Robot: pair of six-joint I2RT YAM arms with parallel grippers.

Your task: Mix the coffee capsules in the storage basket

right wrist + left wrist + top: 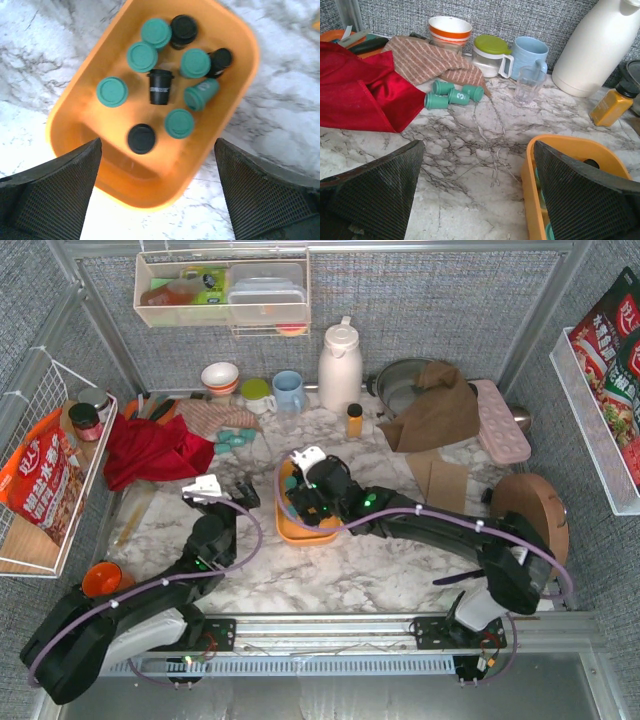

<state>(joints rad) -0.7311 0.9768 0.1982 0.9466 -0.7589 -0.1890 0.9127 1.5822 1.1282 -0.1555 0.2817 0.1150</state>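
My right end effector point(157, 150): fingers spread wide, nothing held, hovering directly above orange storage basket point(150, 192). Coffee capsules point(142, 56) beneath it, six teal, four black. My left end effector point(477, 145): wide open, empty, basket just right of it.

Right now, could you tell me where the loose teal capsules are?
In the left wrist view, the loose teal capsules lie outside and left of the storage basket, beside the striped cloth.

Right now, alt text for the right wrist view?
Orange storage basket on marble tabletop holds ten coffee capsules, six teal and four black, two lying on their sides. The open right gripper hovers above, fingers framing the near rim.
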